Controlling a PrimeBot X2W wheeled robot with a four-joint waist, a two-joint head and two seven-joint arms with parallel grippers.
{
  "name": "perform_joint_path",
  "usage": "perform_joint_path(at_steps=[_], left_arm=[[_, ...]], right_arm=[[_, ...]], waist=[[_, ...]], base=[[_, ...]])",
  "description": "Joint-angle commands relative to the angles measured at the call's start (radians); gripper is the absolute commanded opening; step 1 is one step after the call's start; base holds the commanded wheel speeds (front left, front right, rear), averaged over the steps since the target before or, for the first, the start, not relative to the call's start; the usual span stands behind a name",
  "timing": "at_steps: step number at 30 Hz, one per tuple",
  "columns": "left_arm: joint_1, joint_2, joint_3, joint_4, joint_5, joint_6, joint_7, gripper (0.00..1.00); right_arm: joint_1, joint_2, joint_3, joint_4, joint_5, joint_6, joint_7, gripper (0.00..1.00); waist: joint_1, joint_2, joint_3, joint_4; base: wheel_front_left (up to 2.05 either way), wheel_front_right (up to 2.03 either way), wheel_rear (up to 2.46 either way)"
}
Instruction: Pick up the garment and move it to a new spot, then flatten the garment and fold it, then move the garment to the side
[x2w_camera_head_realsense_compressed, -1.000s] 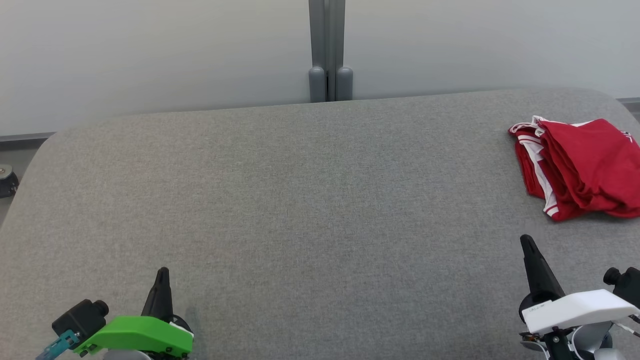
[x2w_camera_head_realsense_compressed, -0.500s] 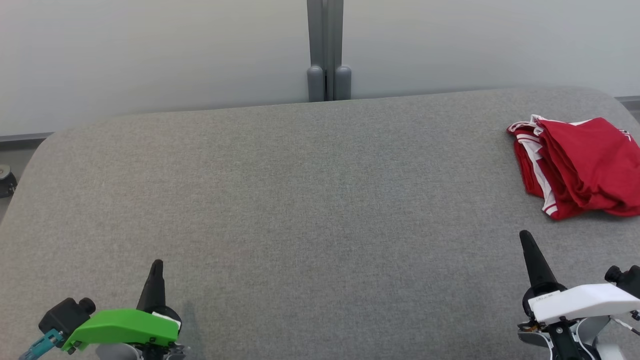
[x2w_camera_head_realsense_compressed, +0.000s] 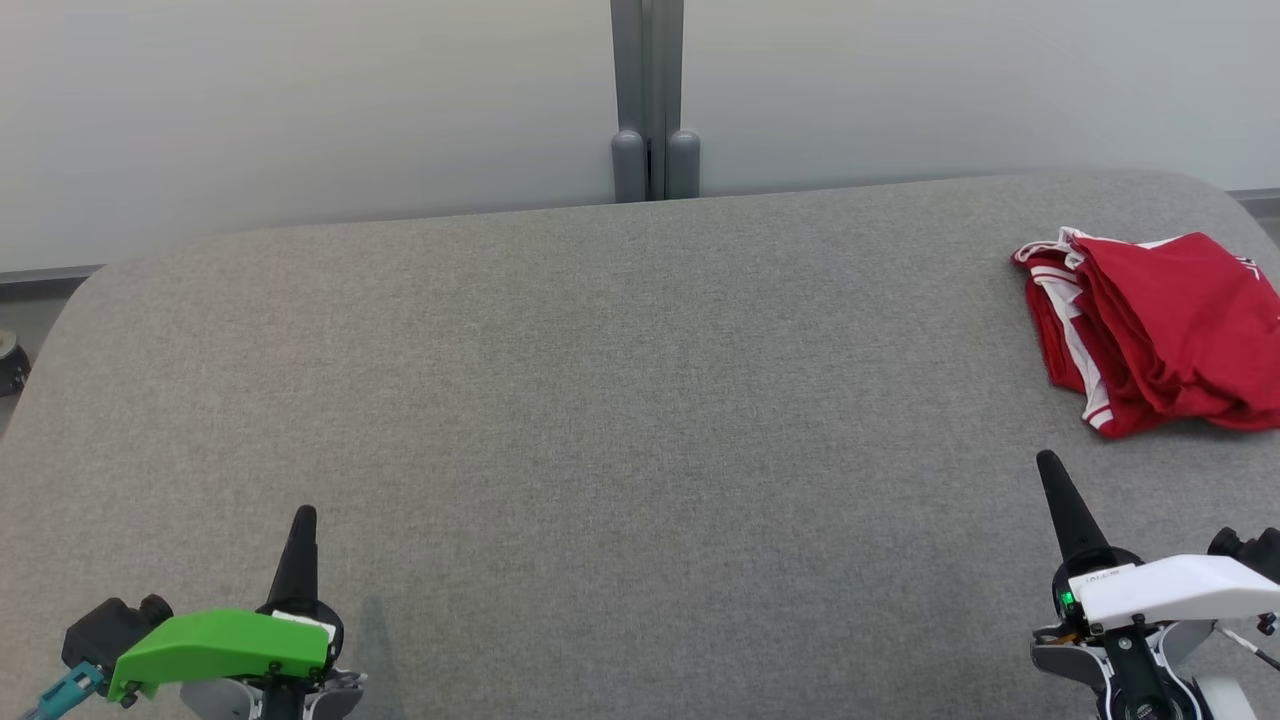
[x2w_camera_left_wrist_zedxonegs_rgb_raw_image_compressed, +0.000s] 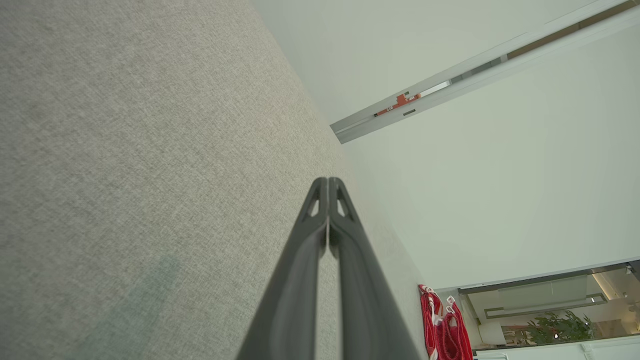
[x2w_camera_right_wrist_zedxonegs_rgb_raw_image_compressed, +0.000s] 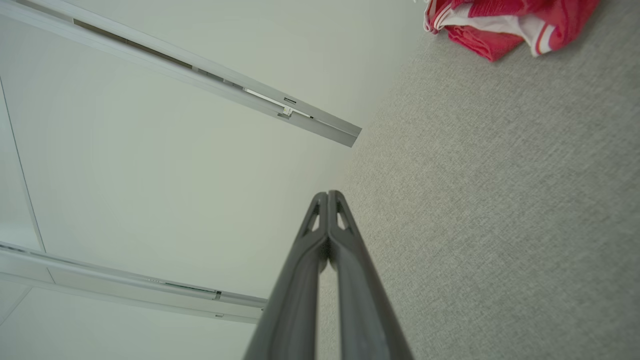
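Sitting bunched at 2 o'clock on the table (x2w_camera_head_realsense_compressed: 640, 400): red garment (x2w_camera_head_realsense_compressed: 1160, 330). Left gripper (x2w_camera_head_realsense_compressed: 303, 514) at 7 and right gripper (x2w_camera_head_realsense_compressed: 1047, 460) at 5, both pinched closed, holding nothing. Right's label (x2w_camera_head_realsense_compressed: 1098, 578) is too tiny to read.

**Head view.** A grey fabric-covered table (x2w_camera_head_realsense_compressed: 600, 400) with rounded far corners spans the field from 9 to 3 o'clock. Behind it, towards 12 o'clock, stands a pale, matt wall (x2w_camera_head_realsense_compressed: 300, 100) of two panels. They meet at a grey post (x2w_camera_head_realsense_compressed: 648, 90), whose two rounded feet stand at the table's far edge. At 9 o'clock a dark skirting (x2w_camera_head_realsense_compressed: 50, 272) runs above a strip of floor (x2w_camera_head_realsense_compressed: 25, 315). A small dark object (x2w_camera_head_realsense_compressed: 8, 362) sits there, cut by the frame. The light is even and diffuse.

**Left wrist view.** A plant (x2w_camera_left_wrist_zedxonegs_rgb_raw_image_compressed: 560, 330) shows at 4 o'clock.
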Motion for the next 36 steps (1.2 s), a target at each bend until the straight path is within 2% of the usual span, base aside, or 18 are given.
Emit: perform_joint_path(at_steps=[1, 36], left_arm=[[-0.028, 0.0, 0.011, -0.006, -0.025, -0.008, 0.005, 0.0], [-0.055, -0.037, 0.106, 0.0, -0.286, -0.074, 0.082, 0.0]], right_arm=[[-0.023, -0.002, -0.004, -0.001, 0.026, 0.001, 0.004, 0.0], [-0.082, 0.012, -0.024, 0.07, 0.307, 0.001, 0.051, 0.0]], waist=[[0.0, 0.0, 0.0, 0.0], [0.0, 0.0, 0.005, -0.009]], base=[[0.0, 0.0, 0.0], [0.0, 0.0, 0.0]])
